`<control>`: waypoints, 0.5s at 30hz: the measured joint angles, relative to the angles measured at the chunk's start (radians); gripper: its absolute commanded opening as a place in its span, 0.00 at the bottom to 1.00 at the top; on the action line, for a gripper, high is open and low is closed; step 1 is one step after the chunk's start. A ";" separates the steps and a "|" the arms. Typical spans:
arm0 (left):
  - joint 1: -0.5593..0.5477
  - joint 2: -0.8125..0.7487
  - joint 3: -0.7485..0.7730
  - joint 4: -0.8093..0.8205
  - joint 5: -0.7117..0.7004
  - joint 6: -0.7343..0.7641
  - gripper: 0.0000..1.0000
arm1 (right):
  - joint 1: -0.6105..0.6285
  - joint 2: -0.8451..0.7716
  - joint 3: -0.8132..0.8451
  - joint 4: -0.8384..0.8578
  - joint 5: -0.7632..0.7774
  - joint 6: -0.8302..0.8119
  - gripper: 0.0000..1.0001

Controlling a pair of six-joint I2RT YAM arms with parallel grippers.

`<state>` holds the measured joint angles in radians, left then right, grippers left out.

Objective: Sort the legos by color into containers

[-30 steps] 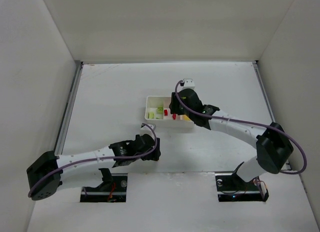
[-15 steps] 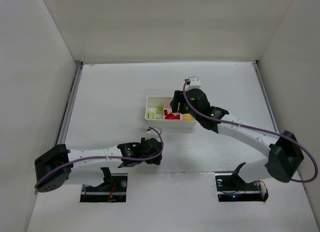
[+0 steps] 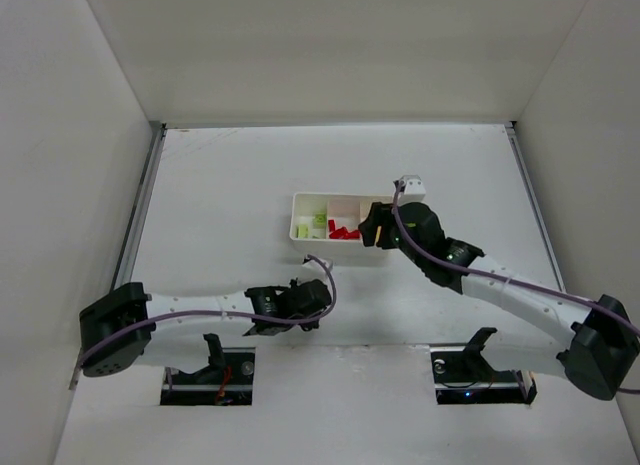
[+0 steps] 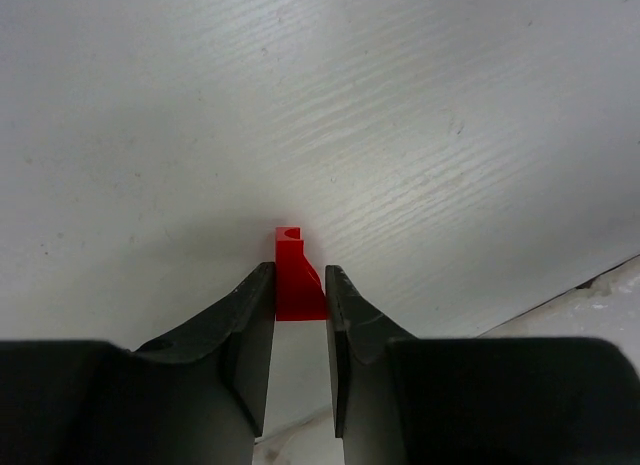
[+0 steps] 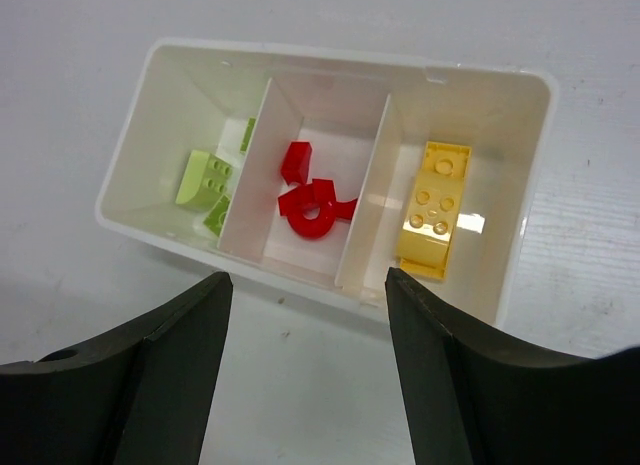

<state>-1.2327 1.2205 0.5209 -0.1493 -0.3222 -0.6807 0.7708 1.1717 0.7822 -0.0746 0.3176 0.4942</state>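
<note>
The white tray has three compartments: light green bricks on the left, red bricks in the middle, a yellow brick on the right. In the top view the tray lies mid-table. My right gripper is open and empty, just before the tray's near wall; in the top view the right gripper covers the tray's right end. My left gripper is shut on a small red brick that touches the table. In the top view the left gripper is near the front edge.
The table's front edge runs close behind the left gripper. White walls enclose the table on three sides. The arm bases sit at the near edge.
My right gripper has drawn back from over the tray toward the near right, uncovering the red bricks in the middle compartment. My left gripper has shifted a little right and nearer.
</note>
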 measured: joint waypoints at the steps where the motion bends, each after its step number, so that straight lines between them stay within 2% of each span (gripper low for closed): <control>1: 0.001 -0.010 0.010 -0.009 -0.009 0.004 0.15 | 0.000 -0.015 -0.011 0.001 0.000 0.003 0.69; 4: 0.028 -0.074 0.060 -0.032 -0.037 0.027 0.15 | 0.000 -0.071 -0.047 0.002 0.000 0.019 0.69; 9: 0.158 -0.142 0.202 0.016 -0.069 0.083 0.17 | 0.000 -0.174 -0.127 0.001 0.011 0.055 0.69; 12: 0.232 -0.106 0.293 0.083 -0.077 0.126 0.18 | -0.006 -0.234 -0.167 -0.006 0.023 0.080 0.69; 15: 0.290 -0.005 0.385 0.149 -0.073 0.162 0.18 | -0.019 -0.278 -0.198 -0.010 0.031 0.108 0.68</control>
<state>-0.9428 1.2152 0.9058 -0.0002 -0.3950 -0.5186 0.7513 0.8936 0.5846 -0.0849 0.3481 0.6025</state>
